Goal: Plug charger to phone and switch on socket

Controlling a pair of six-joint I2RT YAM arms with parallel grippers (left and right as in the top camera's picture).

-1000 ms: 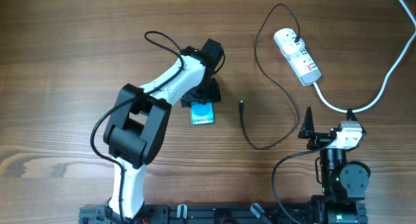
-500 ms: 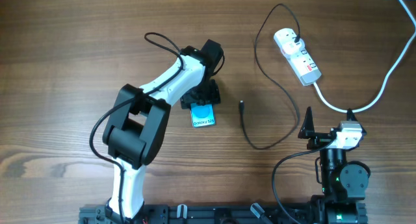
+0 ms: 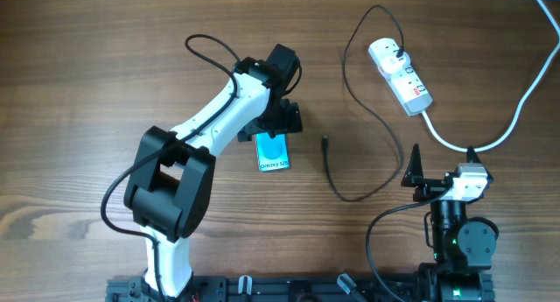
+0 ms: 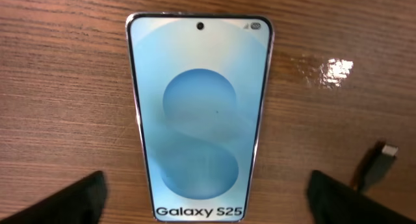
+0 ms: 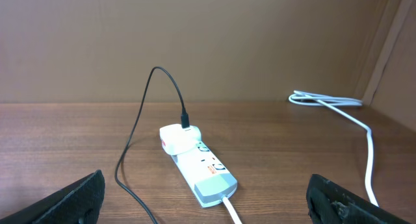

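The phone [image 3: 273, 152] lies flat on the table, cyan screen up, with its white "Galaxy S25" strip toward the front; it fills the left wrist view [image 4: 200, 113]. My left gripper [image 3: 275, 127] is open above the phone's far end, with its fingers [image 4: 205, 204] spread wide to either side and not touching it. The charger's thin black cable [image 3: 350, 83] runs from the socket [image 3: 400, 74] to its small plug [image 3: 325, 143], which lies free on the table right of the phone [image 4: 383, 156]. My right gripper [image 5: 208, 198] is open and empty, facing the socket [image 5: 198, 162] from well short of it.
The socket's thick white lead [image 3: 516, 109] curves off to the right back corner, also seen in the right wrist view [image 5: 351, 113]. A white adapter [image 5: 179, 138] sits in the socket's far outlet. The right arm's base [image 3: 459, 232] stands at the front right.
My left arm has risen a little, uncovering more of the phone. The phone, cable and right arm have not moved.
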